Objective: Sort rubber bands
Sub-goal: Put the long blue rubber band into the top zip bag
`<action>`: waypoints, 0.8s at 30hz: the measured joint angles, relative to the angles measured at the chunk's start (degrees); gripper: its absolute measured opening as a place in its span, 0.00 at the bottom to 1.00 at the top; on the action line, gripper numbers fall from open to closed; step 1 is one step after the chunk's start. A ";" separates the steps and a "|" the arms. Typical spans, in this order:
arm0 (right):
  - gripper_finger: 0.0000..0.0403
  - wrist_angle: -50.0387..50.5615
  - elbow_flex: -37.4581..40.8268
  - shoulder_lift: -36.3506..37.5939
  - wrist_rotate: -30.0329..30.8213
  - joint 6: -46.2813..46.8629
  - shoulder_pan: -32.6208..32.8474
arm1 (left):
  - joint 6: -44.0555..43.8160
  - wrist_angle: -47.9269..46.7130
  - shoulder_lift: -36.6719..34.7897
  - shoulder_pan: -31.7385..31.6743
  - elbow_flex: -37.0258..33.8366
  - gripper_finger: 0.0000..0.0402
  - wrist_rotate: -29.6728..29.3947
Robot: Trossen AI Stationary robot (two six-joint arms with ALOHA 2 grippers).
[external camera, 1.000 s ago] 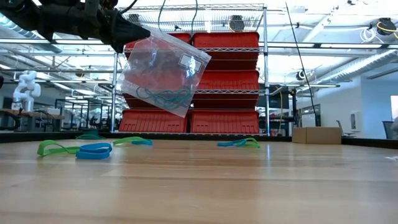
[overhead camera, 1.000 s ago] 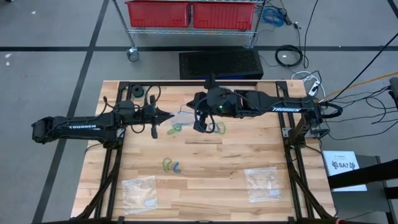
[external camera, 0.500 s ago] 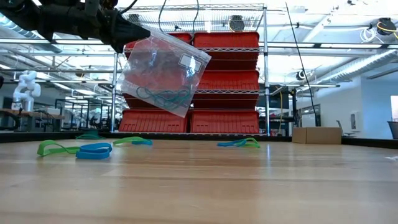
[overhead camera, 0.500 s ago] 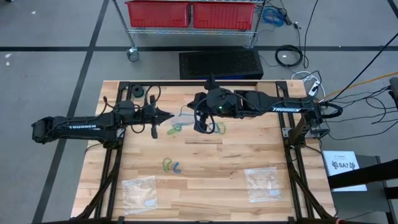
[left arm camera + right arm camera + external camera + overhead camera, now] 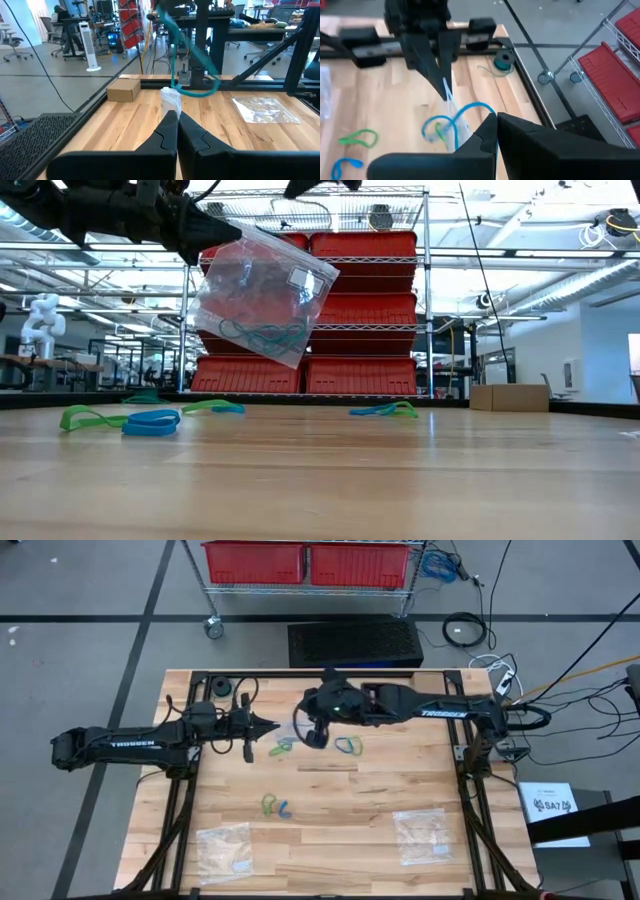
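- Clear crinkly plastic is what the left tool (image 5: 272,726) is clamped on: it pinches a corner of a plastic bag (image 5: 262,298), which hangs off the counter (image 5: 330,845) with a few rubber bands (image 5: 262,332) already inside.
- The right tool (image 5: 495,121) is closed on a blue rubber band (image 5: 465,116), held just beside the left tool's tip, near the pinched top of the bag.
- Risk, as I judge it: only one corner of the bag is gripped, so its mouth may sag shut. The floppy band could then drape over the edge and fall to the counter when released.
- Another risk: the two tools are very close, so a small error could knock the bag loose or bump the fingers together.
- The band may also cling to the right tool's fingers instead of dropping.
- Loose bands lie on the counter: a green and blue cluster (image 5: 281,747) below the left tool, a blue and green one (image 5: 348,745) below the right arm, and another pair (image 5: 275,806) nearer the front.
- Two more clear bags (image 5: 224,848) lie flat near the front edge, well apart from both tools.
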State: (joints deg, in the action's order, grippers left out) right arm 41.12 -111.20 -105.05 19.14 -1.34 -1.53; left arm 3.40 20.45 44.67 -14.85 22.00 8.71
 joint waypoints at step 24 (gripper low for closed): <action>0.00 10.95 -0.02 3.36 4.50 2.06 1.87 | -0.02 -0.21 -0.01 0.00 0.00 0.00 0.02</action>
State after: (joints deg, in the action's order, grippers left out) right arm 52.08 -111.22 -101.69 23.63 0.71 0.33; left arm 3.38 20.25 44.66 -14.85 22.00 8.73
